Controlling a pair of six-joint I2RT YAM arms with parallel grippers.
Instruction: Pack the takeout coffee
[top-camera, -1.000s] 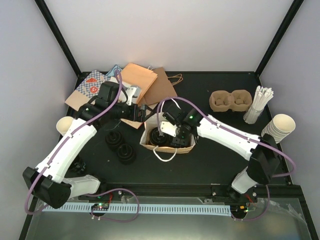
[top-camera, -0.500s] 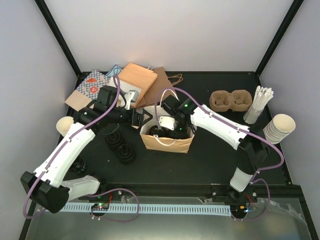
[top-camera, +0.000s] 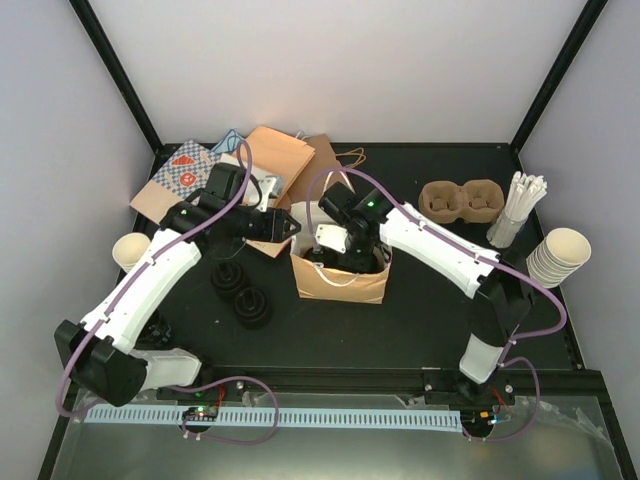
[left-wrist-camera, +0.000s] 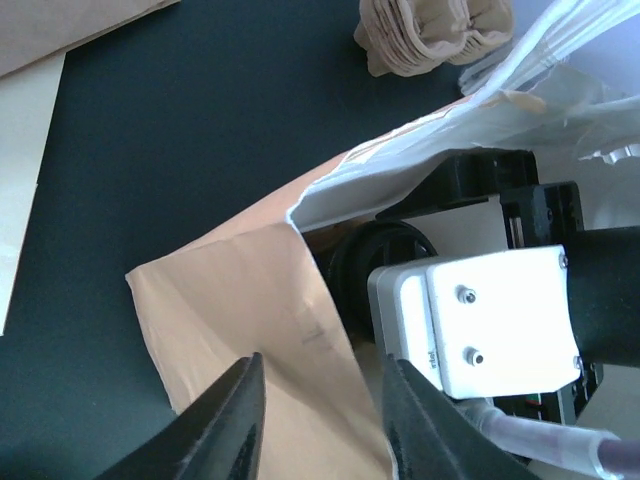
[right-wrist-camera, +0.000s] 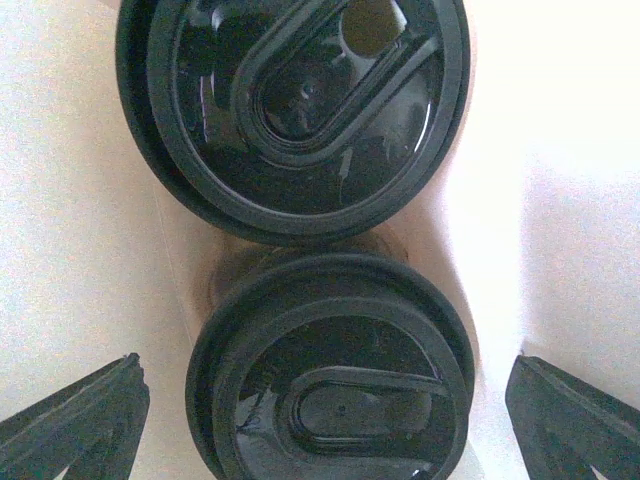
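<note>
Paper bag (top-camera: 340, 283) stands mid-frame in the overhead view. Right gripper (right-wrist-camera: 325, 370) is down inside it, jaws spread wide, with the lower lidded cup (right-wrist-camera: 335, 400) between its fingers, untouched. The second lidded cup (right-wrist-camera: 300, 110) sits just above, at top of frame. Left gripper (left-wrist-camera: 322, 365) straddles the bag's wall, though I can't tell if it's pinched.
</note>
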